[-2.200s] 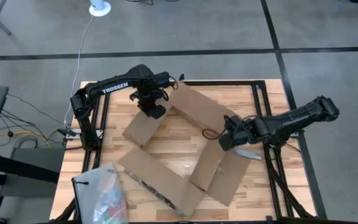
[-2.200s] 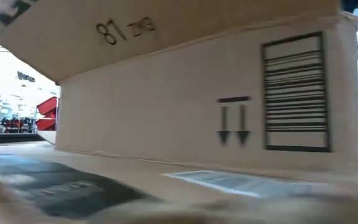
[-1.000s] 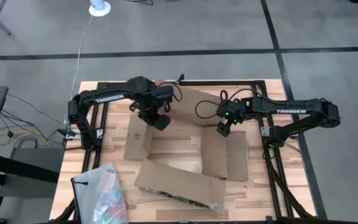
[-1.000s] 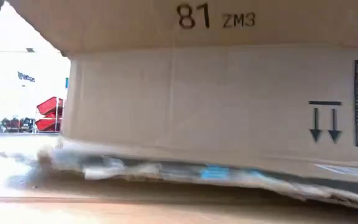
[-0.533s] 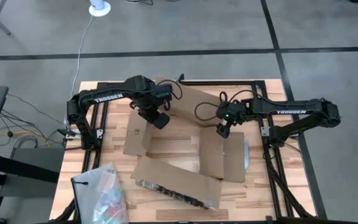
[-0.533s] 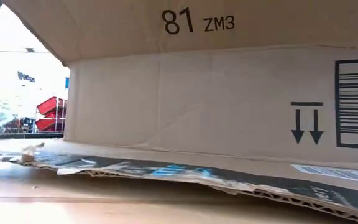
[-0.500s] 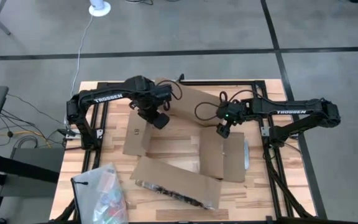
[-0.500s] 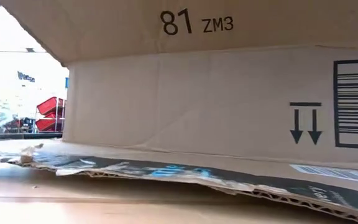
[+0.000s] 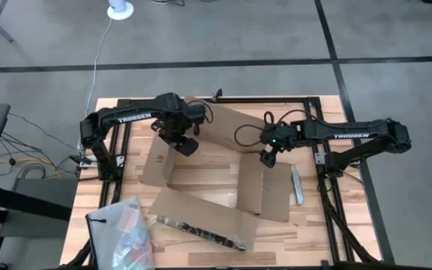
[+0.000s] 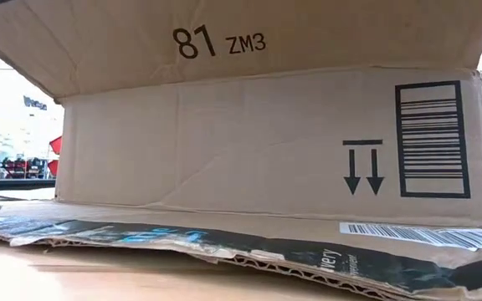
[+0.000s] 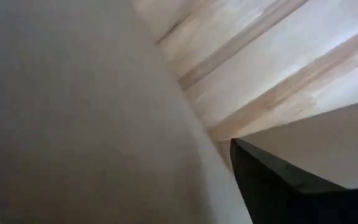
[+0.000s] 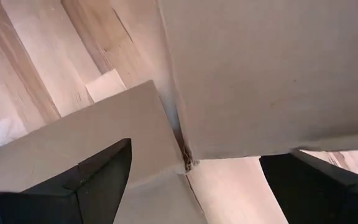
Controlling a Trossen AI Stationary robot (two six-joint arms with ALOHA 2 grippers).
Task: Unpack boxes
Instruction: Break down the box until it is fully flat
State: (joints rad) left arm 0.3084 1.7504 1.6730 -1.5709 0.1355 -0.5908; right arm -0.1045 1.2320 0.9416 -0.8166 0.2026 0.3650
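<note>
The brown cardboard box stands open on the wooden table with its flaps spread. In the low view its near wall shows arrows and a barcode print, "81" sits on the raised flap, and the near flap with dark tape lies on the table. My left gripper is at the box's far left corner, with cardboard filling most of its wrist view. My right gripper stands open over the far right corner. My right gripper comes from above at the box's far right corner seam, one finger by one flap and the other finger by the neighbouring panel. I cannot tell whether either finger touches the cardboard.
A clear plastic zip bag with coloured items lies at the table's near left corner. A slim grey item lies on the wood right of the box's right flap. Black frame rails run along the table's edges.
The box has slid toward the table's left edge and turned a little, and my left gripper has gone left with it. The right flap has come off the slim grey item, which now lies bare. My right gripper has stayed about where it was.
</note>
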